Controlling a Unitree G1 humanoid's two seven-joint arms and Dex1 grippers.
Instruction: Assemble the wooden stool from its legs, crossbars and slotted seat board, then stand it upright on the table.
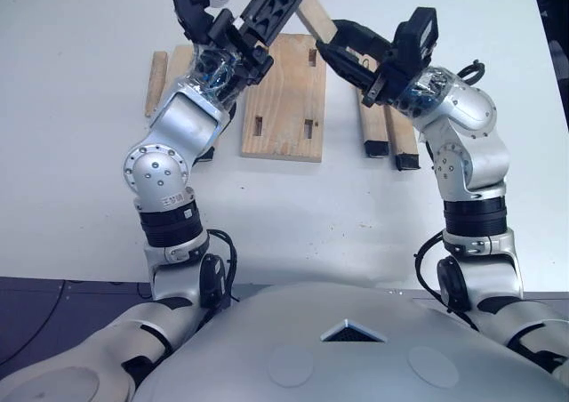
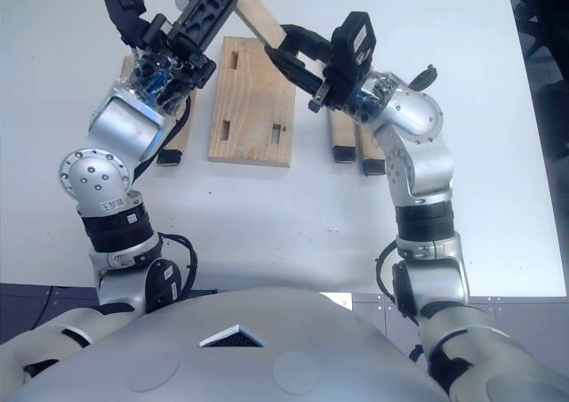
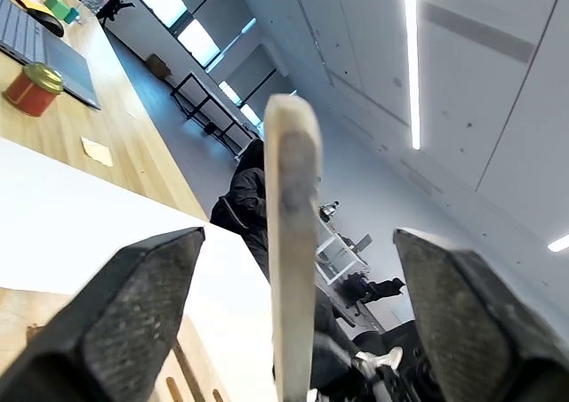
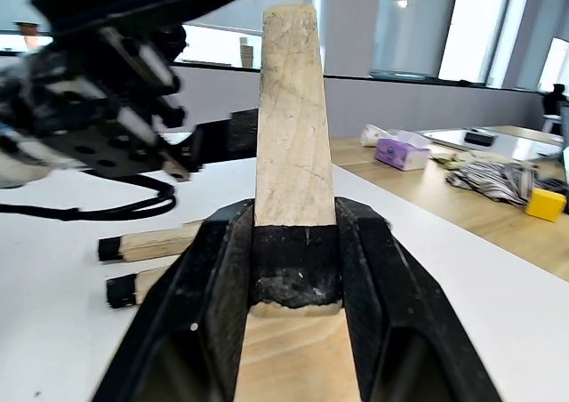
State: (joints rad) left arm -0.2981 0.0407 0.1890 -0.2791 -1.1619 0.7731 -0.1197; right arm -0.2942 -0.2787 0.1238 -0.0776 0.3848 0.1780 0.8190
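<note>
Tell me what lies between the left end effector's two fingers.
The end of the wooden leg, gripped by the right end effector, stands between the open fingers, touching neither; the left wrist view shows it.

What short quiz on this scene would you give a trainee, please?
1. True or false: the seat board lies flat on the table.
2. Choose one: the right gripper is A) open and empty, B) shut on a leg, C) shut on a crossbar.
3. Fill in: the left gripper, with a finger on either side of that leg's free end, is ____.

Key: 1 true; 2 B; 3 open.
</note>
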